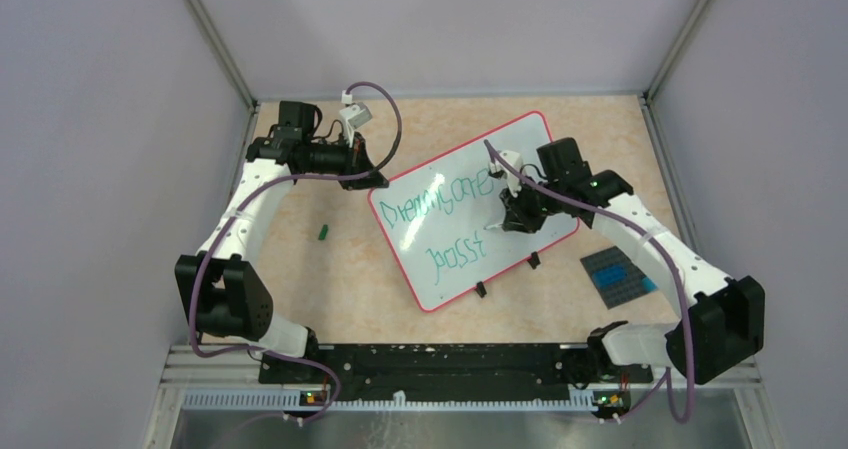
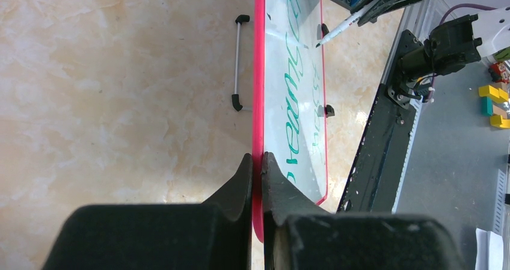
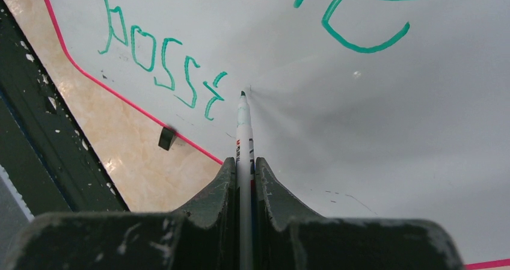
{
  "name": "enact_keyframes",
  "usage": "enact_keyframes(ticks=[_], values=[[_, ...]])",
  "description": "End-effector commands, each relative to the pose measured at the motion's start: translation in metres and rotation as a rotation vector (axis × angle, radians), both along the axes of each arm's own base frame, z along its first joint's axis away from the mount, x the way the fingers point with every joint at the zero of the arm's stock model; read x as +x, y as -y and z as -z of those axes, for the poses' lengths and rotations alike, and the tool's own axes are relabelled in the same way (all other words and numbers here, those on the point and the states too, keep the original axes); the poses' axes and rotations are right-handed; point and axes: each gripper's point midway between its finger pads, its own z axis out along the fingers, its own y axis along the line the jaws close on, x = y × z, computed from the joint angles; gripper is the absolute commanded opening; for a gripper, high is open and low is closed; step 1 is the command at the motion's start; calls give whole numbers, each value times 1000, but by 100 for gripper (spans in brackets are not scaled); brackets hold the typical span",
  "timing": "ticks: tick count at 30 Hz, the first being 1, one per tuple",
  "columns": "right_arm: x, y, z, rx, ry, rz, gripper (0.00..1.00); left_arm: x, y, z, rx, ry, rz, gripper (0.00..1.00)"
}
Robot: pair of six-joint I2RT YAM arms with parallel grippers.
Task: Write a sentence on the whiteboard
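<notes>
The whiteboard lies tilted in the middle of the table, white with a thin red rim and two lines of green handwriting. My left gripper is shut on the board's red edge at its far left corner. My right gripper is shut on a white marker, over the board's right half. The marker's dark tip points at the white surface just right of the last green letter; whether it touches I cannot tell.
A small green marker cap lies on the table left of the board. A dark grey studded plate with blue bricks sits to the right of the board. Two black feet stick out at the board's near edge.
</notes>
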Motion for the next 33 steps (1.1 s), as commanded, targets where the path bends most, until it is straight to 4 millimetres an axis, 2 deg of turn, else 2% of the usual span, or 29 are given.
enact_keyframes(ticks=[1,7,13,19,29,33], values=[[9,-3,-21,26,74,-13,0,-13,1,24,55,-69,12,0],[17,-9,-24,41,78,-16,0,-13,1,24,57,-68,11,0],[21,-7,-12,12,74,-18,0,-13,1,25,57,-72,13,0],[12,1,3,-21,57,-20,0,-12,1,26,55,-73,14,0],[-14,10,33,-35,-20,-32,0,-13,1,27,56,-71,16,0],[-18,10,35,-32,-29,-34,0,-14,1,27,58,-72,15,0]])
